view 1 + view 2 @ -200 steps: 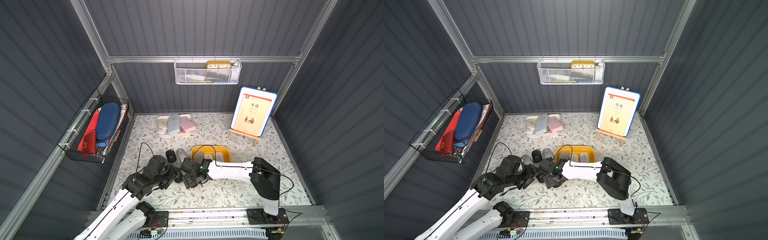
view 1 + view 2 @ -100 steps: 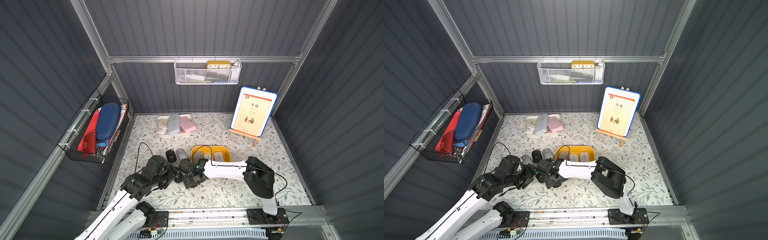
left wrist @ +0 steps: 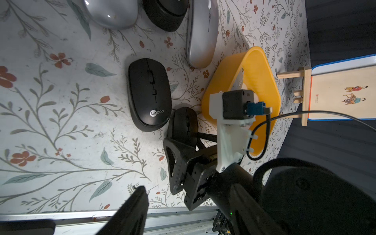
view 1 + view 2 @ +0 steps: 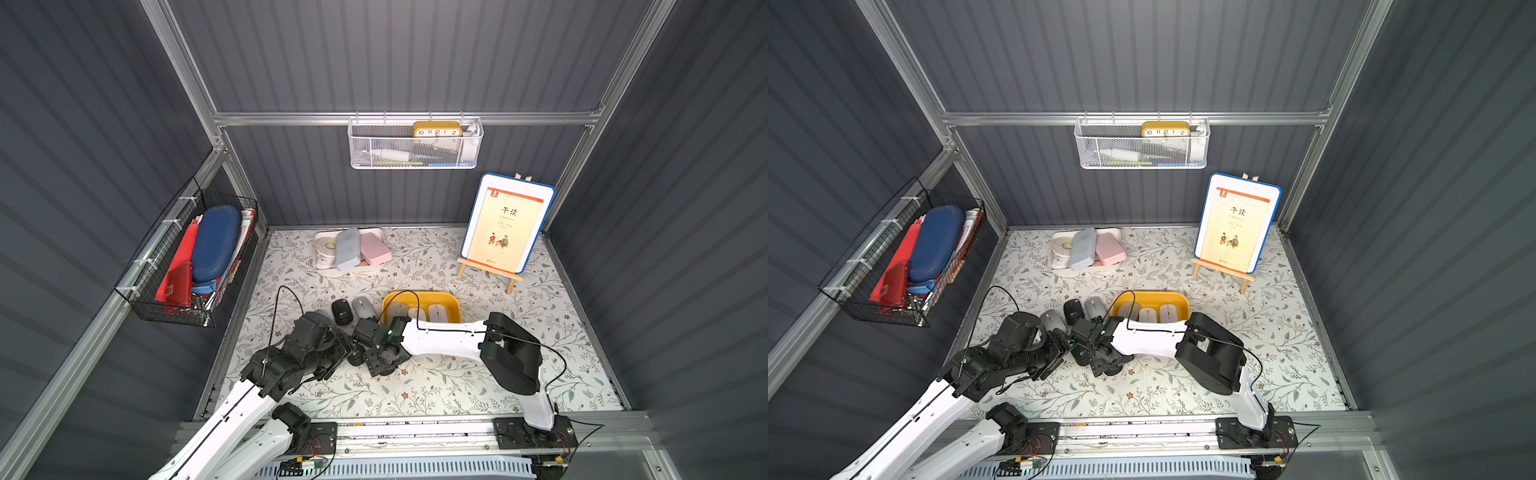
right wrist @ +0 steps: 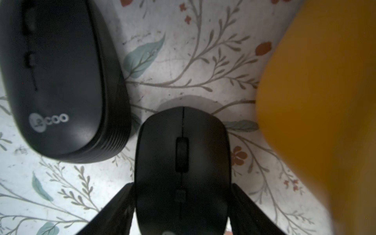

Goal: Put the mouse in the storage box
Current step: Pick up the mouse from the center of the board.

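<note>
Mice crowd the near end of the floral mat (image 4: 415,386), and the yellow storage box (image 4: 419,296) sits among them with three pale mice (image 4: 1148,314) lying side by side inside it.

The right gripper (image 5: 182,185) is closing on a small black mouse (image 5: 183,162), one finger beside each flank and the scroll wheel facing up. That mouse is outside the box, just beside its near corner on the robot's left. The yellow wall looms close beside it in the right wrist view, but the two are not touching. A shadow shows under its nose; whether it sits on the mat or hangs a little off it I can't tell.

Further out from the box on that same side lies a bigger black mouse marked Lecoo (image 3: 149,93), close to the small one but apart from it. Beyond it stand a slim grey mouse (image 3: 201,32) right by the box's left wall, another black mouse (image 4: 341,311) and a silver one (image 4: 1052,320).

The left gripper (image 4: 1059,351) hangs higher up beside the right one, on the side away from the box. Its fingers stand apart and nothing is between them.
</note>
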Robot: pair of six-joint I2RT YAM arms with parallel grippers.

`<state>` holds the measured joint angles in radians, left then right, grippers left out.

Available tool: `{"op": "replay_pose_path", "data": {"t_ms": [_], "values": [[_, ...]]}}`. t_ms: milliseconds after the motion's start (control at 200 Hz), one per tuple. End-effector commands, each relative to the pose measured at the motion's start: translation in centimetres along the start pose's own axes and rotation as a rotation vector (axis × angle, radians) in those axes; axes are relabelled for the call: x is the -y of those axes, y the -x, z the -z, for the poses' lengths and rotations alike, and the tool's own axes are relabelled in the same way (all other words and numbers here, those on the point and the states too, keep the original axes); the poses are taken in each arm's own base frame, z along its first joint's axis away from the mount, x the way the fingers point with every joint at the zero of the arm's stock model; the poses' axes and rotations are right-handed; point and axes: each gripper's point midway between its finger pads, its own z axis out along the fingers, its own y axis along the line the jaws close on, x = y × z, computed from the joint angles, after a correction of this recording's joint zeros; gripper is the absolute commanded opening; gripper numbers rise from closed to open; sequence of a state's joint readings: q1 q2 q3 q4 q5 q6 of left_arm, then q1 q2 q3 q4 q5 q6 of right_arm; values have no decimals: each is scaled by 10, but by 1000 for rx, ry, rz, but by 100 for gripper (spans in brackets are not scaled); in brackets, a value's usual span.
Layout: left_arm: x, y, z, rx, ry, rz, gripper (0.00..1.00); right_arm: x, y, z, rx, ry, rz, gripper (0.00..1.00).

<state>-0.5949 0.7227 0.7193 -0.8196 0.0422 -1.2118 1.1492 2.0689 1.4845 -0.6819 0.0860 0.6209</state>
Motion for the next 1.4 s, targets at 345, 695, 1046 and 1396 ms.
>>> {"op": "replay_pose_path", "data": {"t_ms": [345,695,1046,1396], "values": [[41,-3,16,-24,-154,-79,68,7,-14,-16,-59,-71,11,70],[42,0,26,-1,-160,-72,68,-6,-17,15,2,-26,29,66],[52,5,40,18,-162,-75,69,-18,-28,77,94,24,34,66],[68,13,45,46,-178,-107,69,10,-6,98,169,-37,-5,66]]}}
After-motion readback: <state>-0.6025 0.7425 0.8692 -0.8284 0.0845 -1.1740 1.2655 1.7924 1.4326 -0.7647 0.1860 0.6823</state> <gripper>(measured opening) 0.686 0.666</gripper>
